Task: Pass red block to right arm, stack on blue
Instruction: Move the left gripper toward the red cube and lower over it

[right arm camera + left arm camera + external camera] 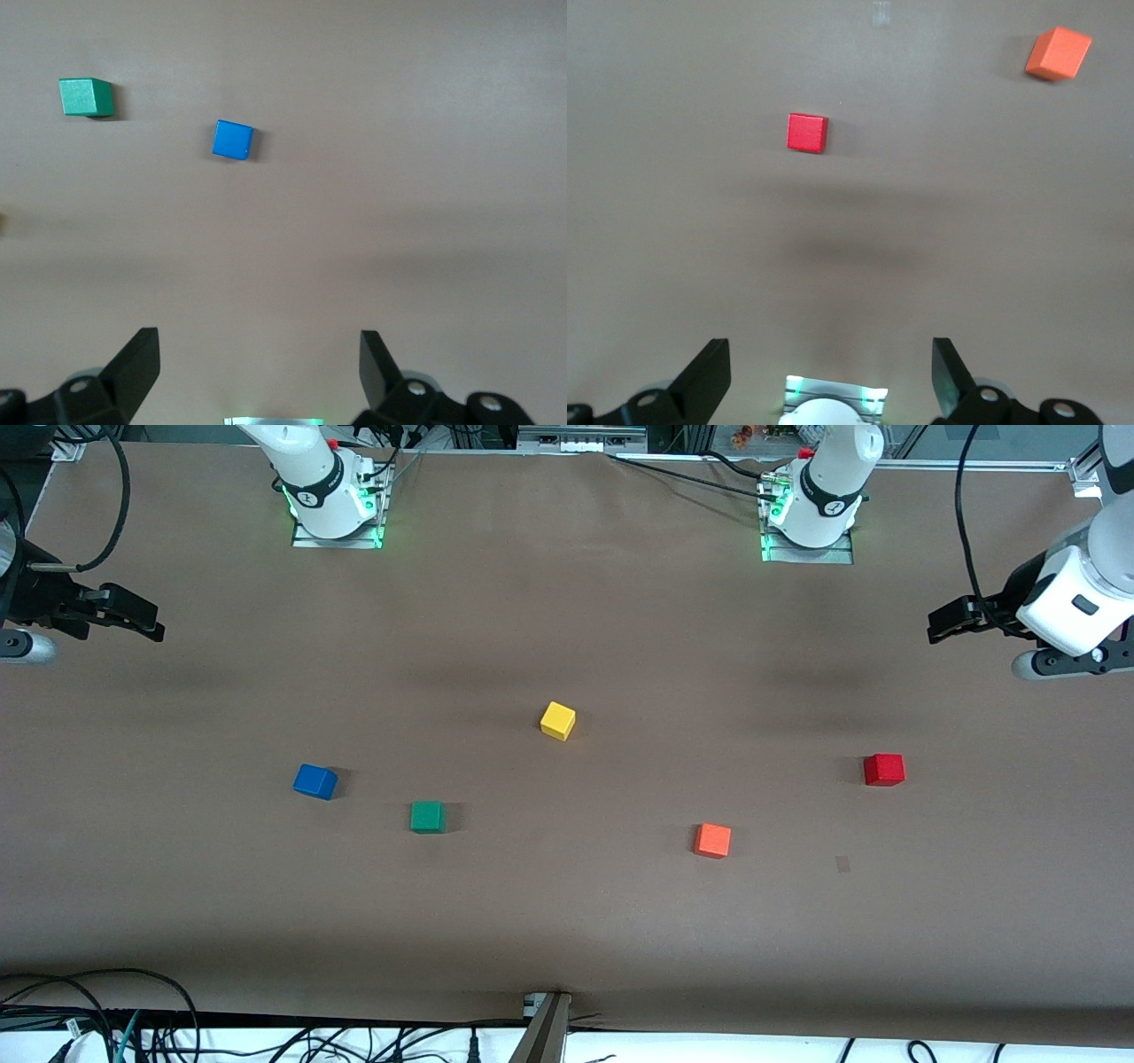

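The red block (884, 769) (807, 133) lies on the brown table toward the left arm's end. My left gripper (941, 625) (831, 354) hangs open and empty over bare table at that end, well apart from the block. The blue cube (315, 781) (233, 140) rests toward the right arm's end. Over bare table at that end my right gripper (151, 625) (259, 347) hovers, open, with nothing between its fingers.
A green cube (428, 816) (86, 97) sits beside the blue one, slightly nearer the front camera. An orange cube (712, 840) (1058, 53) and a yellow cube (557, 720) lie mid-table. Cables (133, 1027) run along the table's front edge.
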`<state>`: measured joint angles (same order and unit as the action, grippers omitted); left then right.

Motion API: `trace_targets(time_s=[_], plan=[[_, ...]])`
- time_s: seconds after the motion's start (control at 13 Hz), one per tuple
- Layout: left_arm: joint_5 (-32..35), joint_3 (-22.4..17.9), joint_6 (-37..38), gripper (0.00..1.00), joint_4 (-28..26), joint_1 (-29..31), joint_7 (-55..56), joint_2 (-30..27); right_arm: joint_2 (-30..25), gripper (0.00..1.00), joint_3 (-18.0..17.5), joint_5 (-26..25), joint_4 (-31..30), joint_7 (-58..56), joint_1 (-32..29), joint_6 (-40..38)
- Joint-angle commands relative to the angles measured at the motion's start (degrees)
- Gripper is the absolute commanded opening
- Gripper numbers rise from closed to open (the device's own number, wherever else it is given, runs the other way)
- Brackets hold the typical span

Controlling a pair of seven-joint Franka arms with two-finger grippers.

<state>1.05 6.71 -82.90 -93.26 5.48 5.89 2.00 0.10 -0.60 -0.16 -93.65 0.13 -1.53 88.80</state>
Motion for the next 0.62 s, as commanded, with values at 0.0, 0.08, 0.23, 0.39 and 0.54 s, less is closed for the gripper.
trace_targets(time_s=[0.0,0.08,0.23,0.39,0.54], plan=[[0.09,0.15,-0.94,1.00,0.63,3.82,-6.68,3.79,-0.80,1.00,-0.45,0.51,-0.04,0.66,-0.67,-0.74],[0.09,0.15,-1.04,1.00,0.54,3.92,-6.68,4.41,-0.80,1.00,-0.45,0.51,-0.04,0.66,-0.67,-0.74],[0.09,0.15,-3.39,1.00,-1.64,5.05,-6.59,4.77,-0.80,1.00,-0.45,0.51,-0.04,0.66,-0.67,-0.74],[0.09,0.15,-8.75,1.00,-6.38,6.38,-6.51,4.42,-0.80,1.00,-0.45,0.51,-0.04,0.66,-0.67,-0.74],[0.18,0.15,-14.80,1.00,-11.38,7.17,-6.51,4.50,-0.80,1.00,-0.45,0.51,0.05,0.57,-0.67,-0.74]])
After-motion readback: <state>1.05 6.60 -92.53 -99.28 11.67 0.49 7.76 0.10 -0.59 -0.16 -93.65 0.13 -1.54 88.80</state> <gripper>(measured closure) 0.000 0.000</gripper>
